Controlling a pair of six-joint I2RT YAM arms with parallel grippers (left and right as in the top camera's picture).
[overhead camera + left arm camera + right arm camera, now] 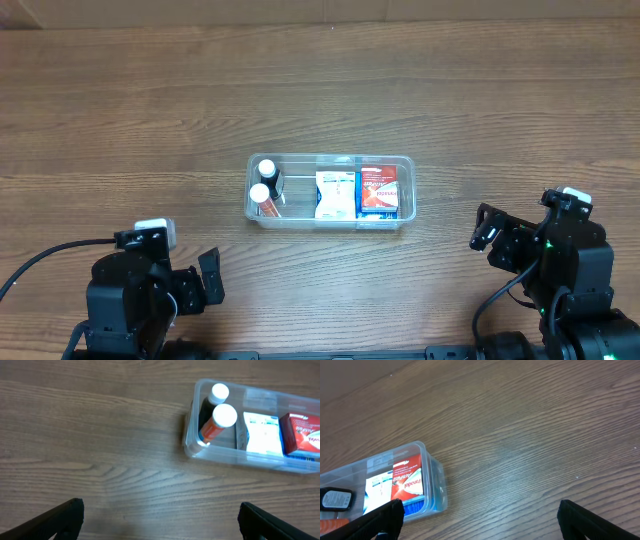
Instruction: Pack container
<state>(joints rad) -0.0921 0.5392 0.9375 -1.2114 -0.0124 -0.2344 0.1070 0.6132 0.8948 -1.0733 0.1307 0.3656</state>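
Observation:
The clear plastic container [404, 160] sits at the table's middle. It holds two white-capped bottles [264, 182] at its left end, a white and blue packet [334, 194] in the middle and a red and blue box [378, 190] at its right end. My left gripper [205, 280] is open and empty at the front left, well clear of the container [191, 440]. My right gripper [484, 228] is open and empty at the front right, just right of the container [436, 485]. The bottles [220, 417] and the red box [407, 479] show in the wrist views.
The bare wood table [150, 120] lies all around the container. Black cables trail from both arms at the front edge [40, 262].

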